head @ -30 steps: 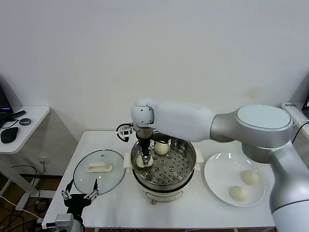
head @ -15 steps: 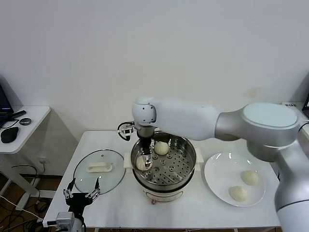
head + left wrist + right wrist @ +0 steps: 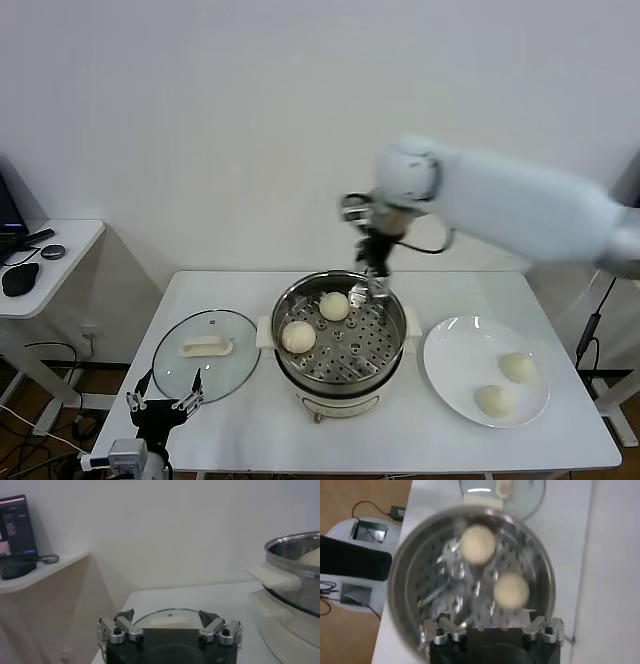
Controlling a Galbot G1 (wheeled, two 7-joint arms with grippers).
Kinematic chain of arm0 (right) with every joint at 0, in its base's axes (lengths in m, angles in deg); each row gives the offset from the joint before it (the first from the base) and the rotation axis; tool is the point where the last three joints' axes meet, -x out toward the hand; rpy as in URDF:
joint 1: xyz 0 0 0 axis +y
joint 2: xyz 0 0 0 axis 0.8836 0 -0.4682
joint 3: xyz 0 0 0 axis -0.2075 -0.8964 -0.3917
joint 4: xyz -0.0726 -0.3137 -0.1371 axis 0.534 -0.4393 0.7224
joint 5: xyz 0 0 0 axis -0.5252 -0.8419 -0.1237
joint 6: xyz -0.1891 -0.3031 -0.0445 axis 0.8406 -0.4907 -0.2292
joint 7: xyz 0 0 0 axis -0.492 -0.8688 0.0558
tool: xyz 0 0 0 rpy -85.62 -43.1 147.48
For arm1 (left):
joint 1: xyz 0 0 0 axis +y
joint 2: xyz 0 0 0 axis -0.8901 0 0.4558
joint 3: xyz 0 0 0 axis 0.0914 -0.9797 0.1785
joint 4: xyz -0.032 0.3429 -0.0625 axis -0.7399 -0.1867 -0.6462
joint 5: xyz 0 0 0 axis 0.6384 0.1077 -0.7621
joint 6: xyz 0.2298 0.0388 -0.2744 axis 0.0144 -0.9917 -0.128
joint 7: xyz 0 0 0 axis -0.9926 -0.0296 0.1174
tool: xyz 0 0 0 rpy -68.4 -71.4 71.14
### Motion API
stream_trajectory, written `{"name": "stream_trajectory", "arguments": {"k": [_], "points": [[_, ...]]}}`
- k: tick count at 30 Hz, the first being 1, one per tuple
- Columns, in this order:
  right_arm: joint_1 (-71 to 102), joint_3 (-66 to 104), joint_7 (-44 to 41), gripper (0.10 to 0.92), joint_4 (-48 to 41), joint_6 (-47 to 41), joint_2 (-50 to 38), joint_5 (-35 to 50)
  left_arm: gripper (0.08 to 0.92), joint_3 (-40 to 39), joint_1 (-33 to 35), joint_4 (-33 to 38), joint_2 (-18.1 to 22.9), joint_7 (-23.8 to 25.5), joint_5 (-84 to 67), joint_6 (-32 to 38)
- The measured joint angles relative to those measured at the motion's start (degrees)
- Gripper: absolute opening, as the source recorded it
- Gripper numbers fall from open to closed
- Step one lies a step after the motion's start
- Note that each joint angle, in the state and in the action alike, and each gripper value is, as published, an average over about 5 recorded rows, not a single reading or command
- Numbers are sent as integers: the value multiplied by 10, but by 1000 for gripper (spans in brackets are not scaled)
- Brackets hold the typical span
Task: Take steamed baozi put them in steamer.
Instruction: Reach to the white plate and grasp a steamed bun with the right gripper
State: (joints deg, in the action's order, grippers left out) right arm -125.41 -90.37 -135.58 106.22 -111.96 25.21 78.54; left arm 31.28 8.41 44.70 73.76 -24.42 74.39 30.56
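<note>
Now two smooth cream-white baozi [image 3: 298, 336] sit inside round shiny steel steamer [image 3: 340, 375], two more on flat white plate [image 3: 450, 380]. Right gripper [image 3: 372, 287] above steamer's far rim, jaws spread, empty. Left gripper [image 3: 165, 405] parked nr glass lid [image 3: 205, 352], jaws spread.
</note>
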Motion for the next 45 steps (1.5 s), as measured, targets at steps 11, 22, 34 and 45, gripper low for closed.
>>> {"name": "stream_trajectory", "arguments": {"k": [11, 22, 34, 45], "points": [[116, 75, -33, 823, 64, 128, -194, -135, 823, 2, 16, -9, 1, 3, -9, -3], [339, 228, -51, 823, 66, 194, -252, -261, 823, 7, 29, -23, 5, 2, -8, -4], [457, 310, -46, 823, 35, 213, -250, -319, 823, 11, 28, -36, 0, 2, -8, -5], [507, 346, -44, 823, 5, 222, -231, -349, 823, 10, 23, -43, 1, 3, -8, -8]]}}
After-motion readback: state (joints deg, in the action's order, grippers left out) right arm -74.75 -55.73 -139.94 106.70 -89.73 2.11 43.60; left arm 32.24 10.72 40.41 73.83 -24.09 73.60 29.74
